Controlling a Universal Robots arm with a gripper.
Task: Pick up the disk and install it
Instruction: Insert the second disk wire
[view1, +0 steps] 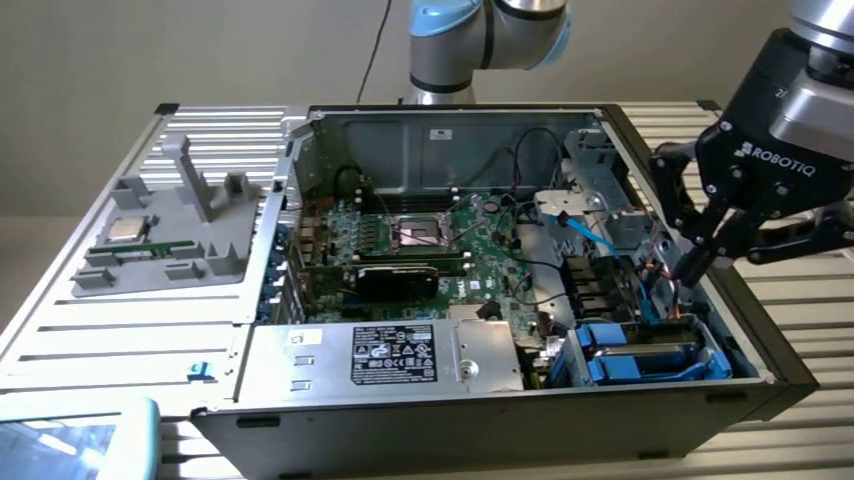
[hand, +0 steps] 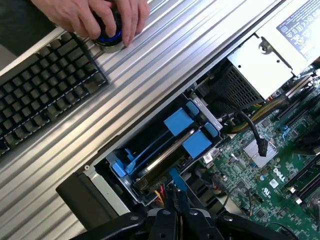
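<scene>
Beside one open computer case (view1: 400, 420): one gripper (view1: 697, 262), one grey fixture (view1: 167, 235). Inside it: one disk (view1: 654, 352), one motherboard (view1: 414, 235). Near it: one keyboard (hand: 40, 100), one hand (hand: 95, 17)

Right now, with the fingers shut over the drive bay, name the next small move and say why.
Probably lift the gripper slightly, straight up. Its closed fingers hang just above the open computer case, at the bay where the disk sits in its blue carrier, with cables close beside them. Whether the disk is fully seated cannot be told.
</scene>
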